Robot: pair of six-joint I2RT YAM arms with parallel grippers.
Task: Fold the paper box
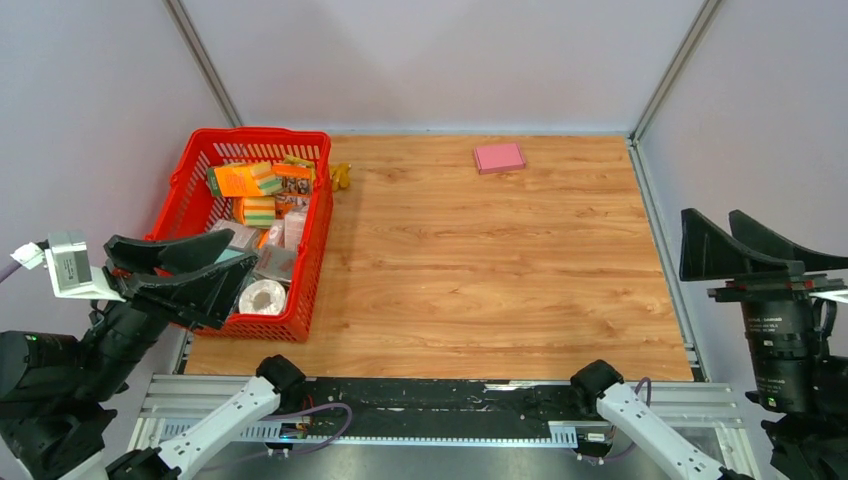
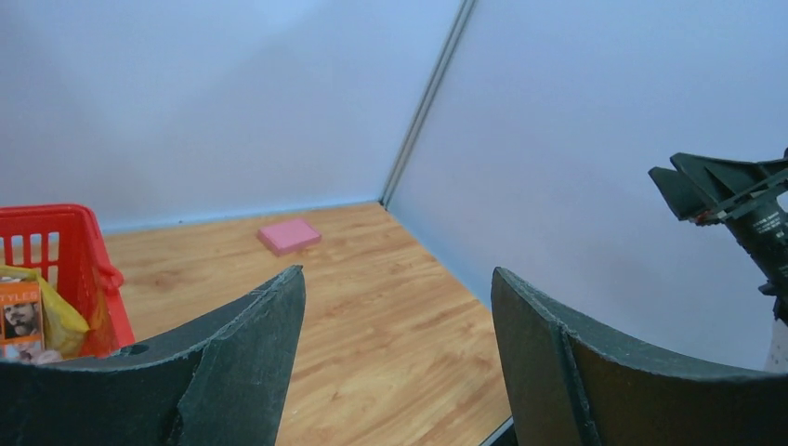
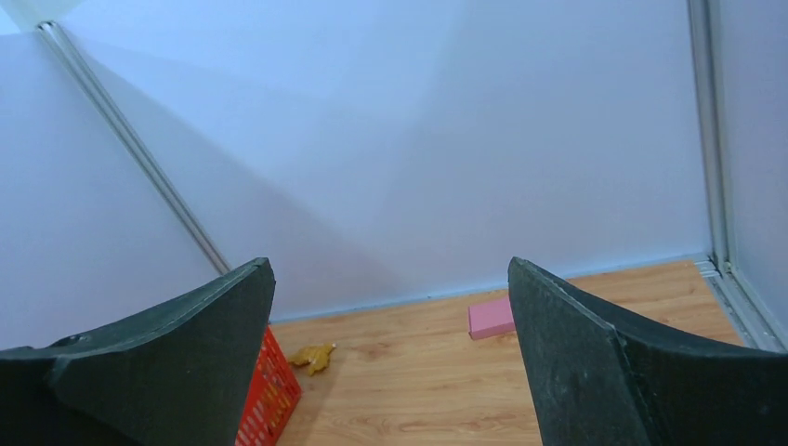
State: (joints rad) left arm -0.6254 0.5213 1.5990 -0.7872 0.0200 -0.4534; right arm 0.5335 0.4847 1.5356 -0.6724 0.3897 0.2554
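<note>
Paper box [image 1: 499, 157] sits on the far side of the tabletop [image 1: 480, 280], right of centre, close to the back wall and well apart from both arms. It reads as a closed shallow rectangle, no flaps visibly sticking out, so my guess is the fold is done or nearly done. Left tool [image 1: 243, 250] hangs over the near corner of the red basket [image 1: 255, 133], fingers apart, nothing in them. Right tool [image 1: 713, 218] is at the right edge, pointing at the back wall, also spread wide and empty. If this step is just a check and park, keep the 2 tools high and off the box. Lift the left 1 clear of the basket rim before any swing. If a flap needs a last press, the right arm looks to have the clearer line: come straight down on the lid and don't shove it into the wall. Only the top view shows the full layout. Right wrist shows the box low-on beside a small yellow object [image 3: 311, 357] by the basket. Left wrist catches the right tool side-on, which confirms its gap.
</note>
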